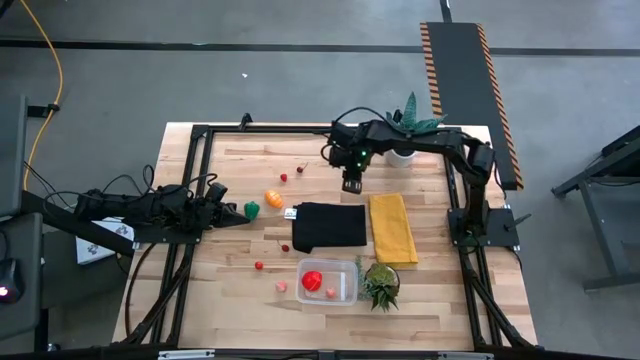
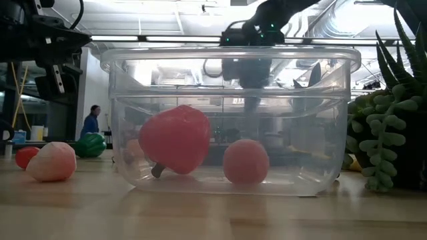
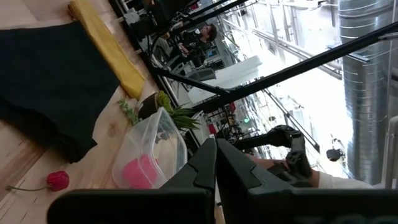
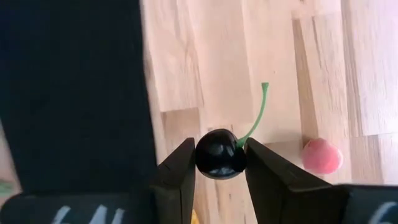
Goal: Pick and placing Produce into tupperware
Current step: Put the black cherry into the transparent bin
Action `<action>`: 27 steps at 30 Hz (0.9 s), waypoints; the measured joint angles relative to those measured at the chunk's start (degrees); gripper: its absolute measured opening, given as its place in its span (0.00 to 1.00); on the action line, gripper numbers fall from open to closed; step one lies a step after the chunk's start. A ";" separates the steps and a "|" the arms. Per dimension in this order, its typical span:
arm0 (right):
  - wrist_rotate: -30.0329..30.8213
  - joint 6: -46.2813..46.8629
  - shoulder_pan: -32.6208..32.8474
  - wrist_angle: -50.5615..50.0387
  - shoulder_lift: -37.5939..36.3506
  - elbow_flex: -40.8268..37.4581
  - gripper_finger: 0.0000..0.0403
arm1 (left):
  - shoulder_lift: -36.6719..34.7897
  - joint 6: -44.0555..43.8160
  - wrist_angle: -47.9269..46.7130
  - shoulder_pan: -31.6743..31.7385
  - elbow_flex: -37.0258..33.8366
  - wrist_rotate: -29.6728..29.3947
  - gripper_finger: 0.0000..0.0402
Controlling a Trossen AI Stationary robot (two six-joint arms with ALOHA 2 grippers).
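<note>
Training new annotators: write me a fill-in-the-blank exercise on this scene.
1. The right gripper is shut on a dark ____ with a green stem.
2. The tupperware holds ____ pieces of produce.
3. Between the black cloth and the right arm's base lies a ____ cloth.
4. The left gripper is ____.

Missing: cherry; two; yellow; shut

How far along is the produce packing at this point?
Done: a red fruit and a pink one sit in the tupperware. In hand: the right pincer grips a dark cherry. Left: the orange piece, green piece and small berries remain on the table. The left pincer is shut and holds nothing.
</note>
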 joint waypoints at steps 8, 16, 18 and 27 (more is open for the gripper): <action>-2.76 3.42 0.97 -7.08 0.00 3.86 0.24 | 0.01 0.26 0.00 -0.01 0.02 0.00 0.00; -2.82 3.16 5.92 -12.65 -0.02 6.09 0.24 | 0.01 0.26 0.00 0.00 -0.01 0.00 0.00; -2.80 3.18 7.21 -13.28 -0.02 7.41 0.24 | 0.01 0.26 0.00 0.00 0.02 0.00 0.00; -2.80 4.51 10.92 -18.92 -0.02 18.09 0.24 | 0.01 0.26 -0.02 0.00 0.01 -0.40 0.00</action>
